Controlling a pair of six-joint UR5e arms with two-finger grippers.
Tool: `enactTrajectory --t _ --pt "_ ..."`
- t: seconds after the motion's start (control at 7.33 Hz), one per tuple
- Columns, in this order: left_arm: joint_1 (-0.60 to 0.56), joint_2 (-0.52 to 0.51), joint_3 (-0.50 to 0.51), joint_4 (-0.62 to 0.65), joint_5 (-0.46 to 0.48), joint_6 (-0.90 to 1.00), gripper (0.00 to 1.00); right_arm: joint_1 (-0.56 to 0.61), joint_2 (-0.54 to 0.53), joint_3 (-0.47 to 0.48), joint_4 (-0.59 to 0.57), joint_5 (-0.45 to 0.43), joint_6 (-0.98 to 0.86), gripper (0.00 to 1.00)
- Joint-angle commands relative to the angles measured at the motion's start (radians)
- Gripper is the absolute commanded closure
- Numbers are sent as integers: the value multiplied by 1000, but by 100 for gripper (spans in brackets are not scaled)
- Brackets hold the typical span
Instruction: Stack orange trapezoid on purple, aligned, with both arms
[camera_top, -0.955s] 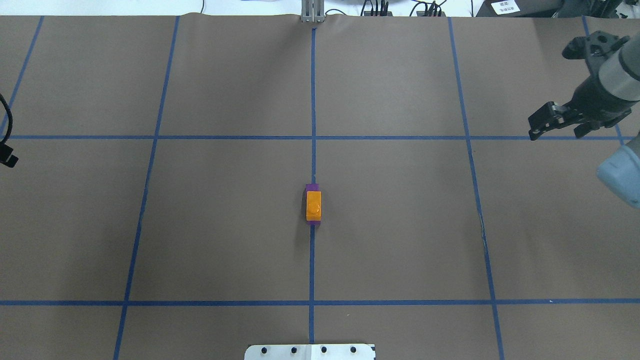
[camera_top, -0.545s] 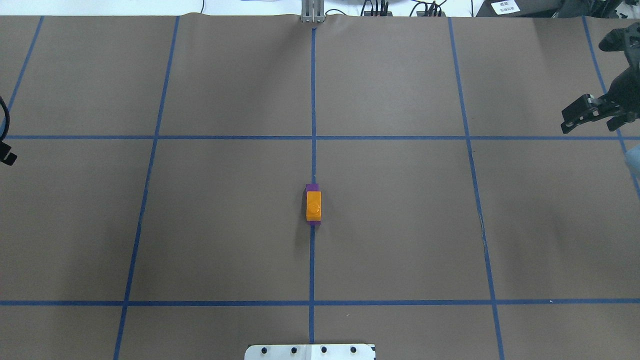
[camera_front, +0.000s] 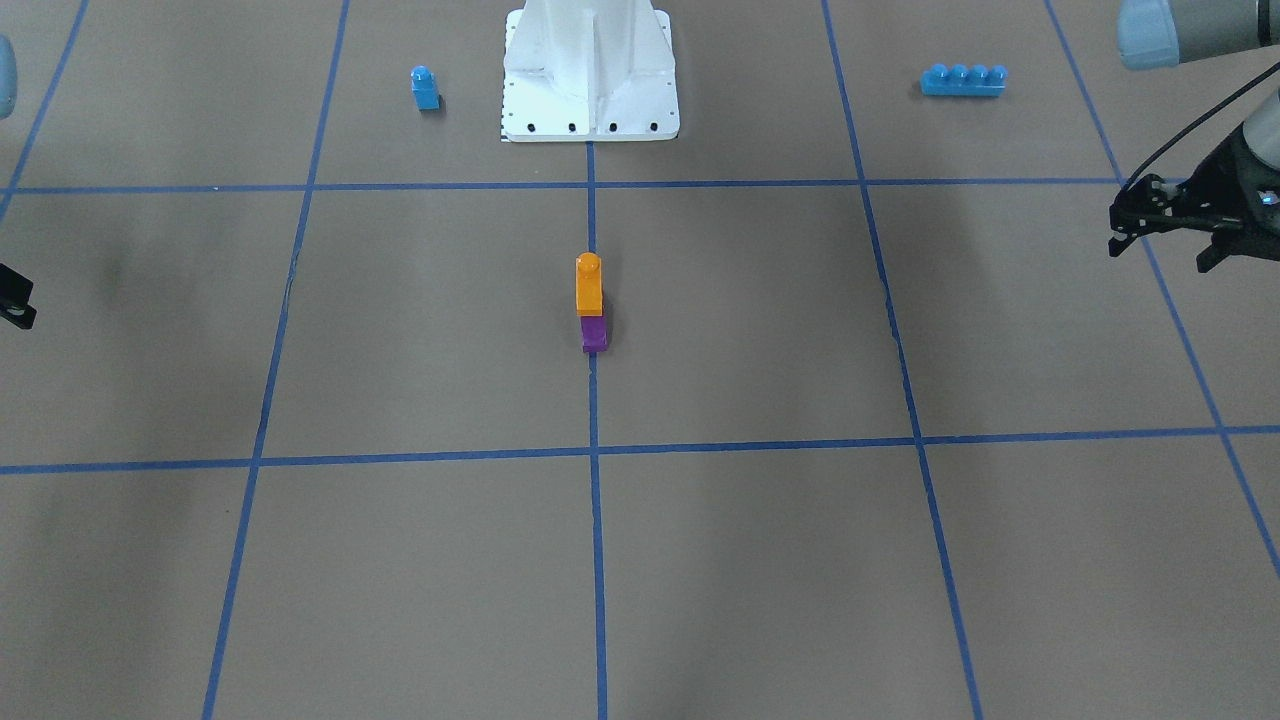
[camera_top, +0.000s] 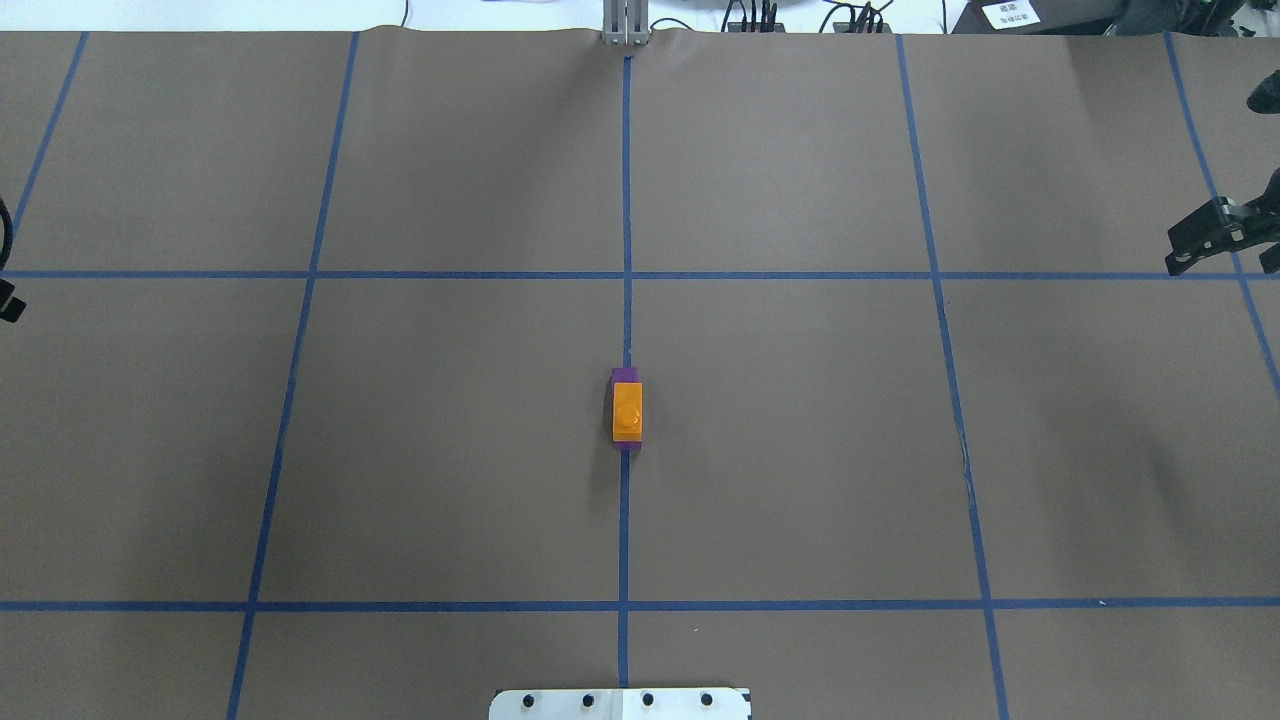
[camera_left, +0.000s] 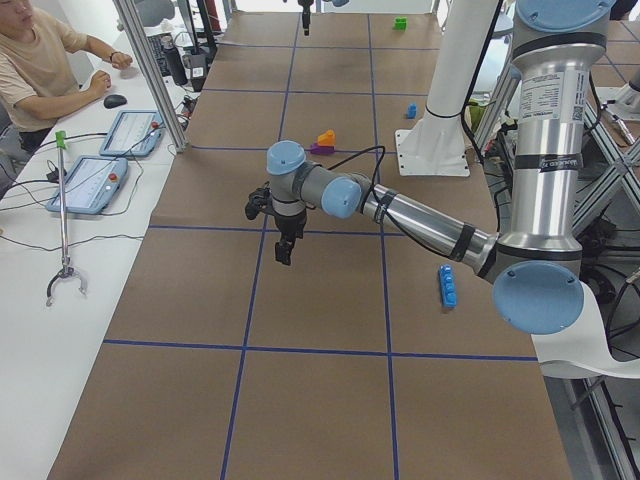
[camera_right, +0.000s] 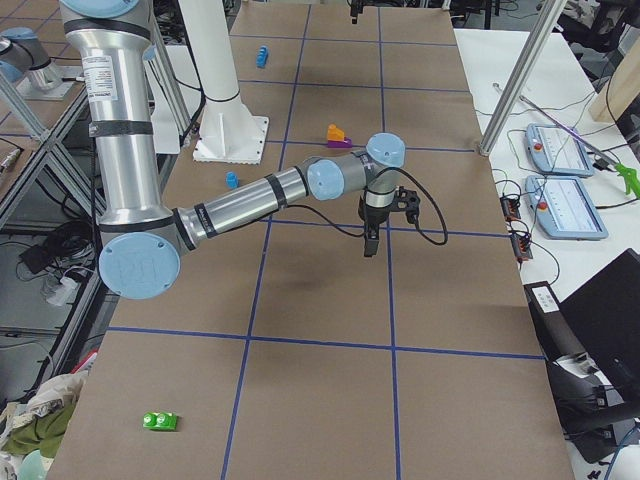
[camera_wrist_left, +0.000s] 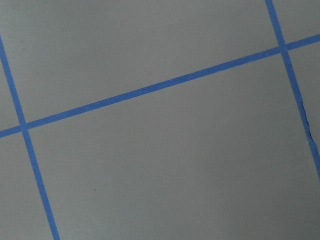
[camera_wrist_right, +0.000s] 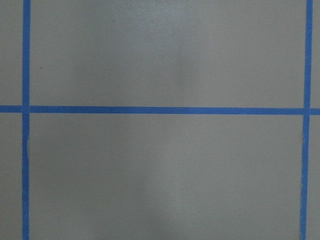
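Note:
The orange trapezoid (camera_top: 627, 411) sits on the purple block (camera_top: 624, 375) at the table's middle, on the centre tape line. The front-facing view shows the orange block (camera_front: 589, 285) on top of the purple one (camera_front: 594, 335), lined up with it. Nothing touches the stack. My right gripper (camera_top: 1225, 262) is open and empty at the far right edge of the overhead view. My left gripper (camera_front: 1160, 252) is open and empty, far out on the other side. Both wrist views show only bare brown table and blue tape.
A small blue single-stud block (camera_front: 425, 88) and a long blue four-stud brick (camera_front: 963, 80) lie either side of the white base pedestal (camera_front: 590, 70). A green block (camera_right: 160, 421) lies at the table's right end. An operator (camera_left: 40, 60) sits beside the table.
My right gripper has drawn back to the right, almost out of the overhead view. The left one slid a little further off the left edge. The stack has not moved.

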Motion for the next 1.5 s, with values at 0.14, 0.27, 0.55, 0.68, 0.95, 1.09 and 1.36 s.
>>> enactTrajectory --t 0.14,0.27,0.55,0.68,0.95,1.09,1.36 --pt "-150 52 27 9 -137 117 0 154 -100 -46 -2 54 -247 0" --pt "-182 79 32 9 -165 163 0 208 -140 -61 -2 74 -349 0" --pt "-230 97 112 1 -165 297 0 294 -195 -61 -2 117 -428 0" --pt "-230 87 134 3 -156 287 0 309 -203 -55 -1 129 -430 0" --pt "-228 37 253 1 -156 290 0 312 -177 -40 -1 113 -428 0" --pt "-230 22 271 0 -156 292 0 311 -185 -43 1 112 -428 0" --pt "-259 14 265 -2 -156 290 0 311 -192 -60 1 114 -427 0"
